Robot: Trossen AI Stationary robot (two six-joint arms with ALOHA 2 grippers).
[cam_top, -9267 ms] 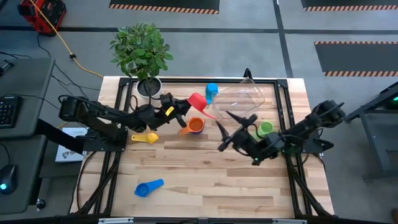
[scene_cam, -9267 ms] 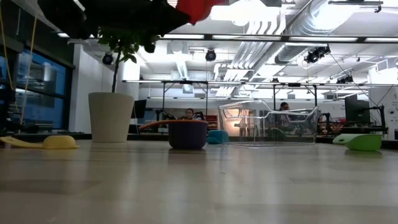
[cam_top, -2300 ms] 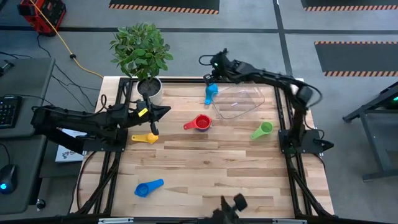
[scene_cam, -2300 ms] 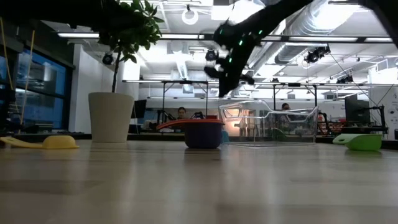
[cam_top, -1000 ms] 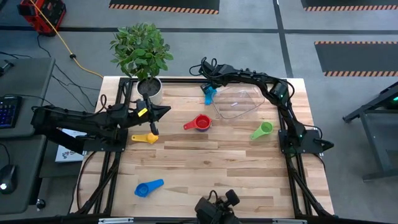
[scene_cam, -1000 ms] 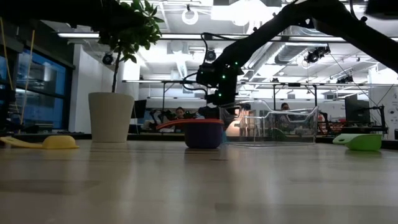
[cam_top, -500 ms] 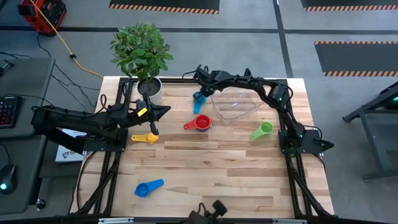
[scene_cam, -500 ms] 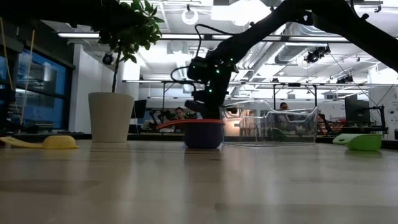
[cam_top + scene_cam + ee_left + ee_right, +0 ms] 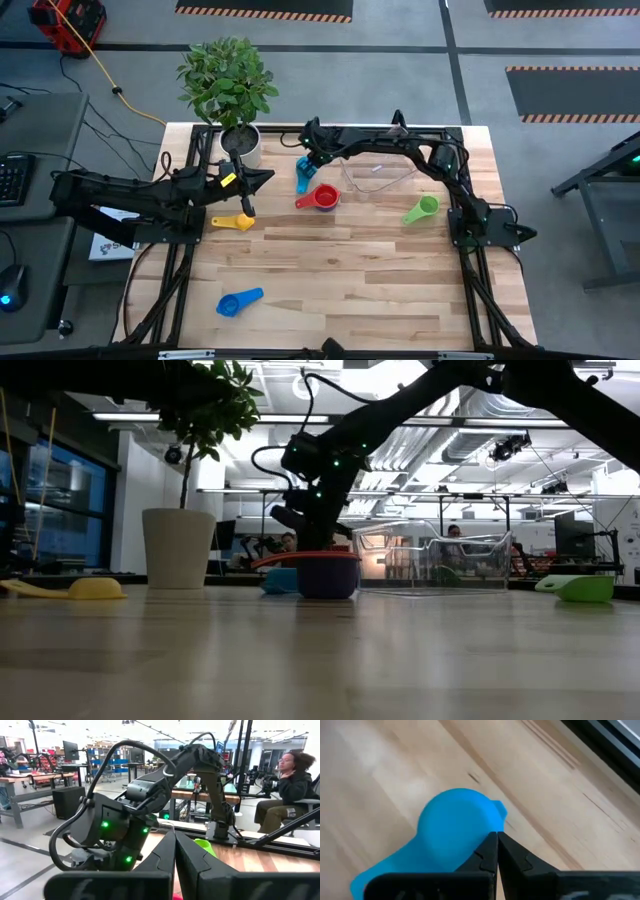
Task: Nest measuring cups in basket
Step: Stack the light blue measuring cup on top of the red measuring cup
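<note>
A: Where is the right gripper (image 9: 308, 162)?

B: It reaches across the wooden table (image 9: 340, 280) toward eleven o'clock. Its fingers are pressed tight together, with their tips right by the upside-down light blue plastic measuring cup (image 9: 303, 178). It holds nothing.

A: And the clear square plastic basket (image 9: 385, 165)?

B: Up near one o'clock. No cups show inside it.

A: The other cups?

B: The red round cup (image 9: 323, 197) sits near the middle, just beside the light blue one. The green cup (image 9: 422, 209) is at three o'clock, the yellow cup (image 9: 234, 222) at nine, the dark blue cup (image 9: 238, 301) at seven.

A: The left gripper (image 9: 270, 177)?

B: It waits at ten o'clock, closed up, with nothing in it.
</note>
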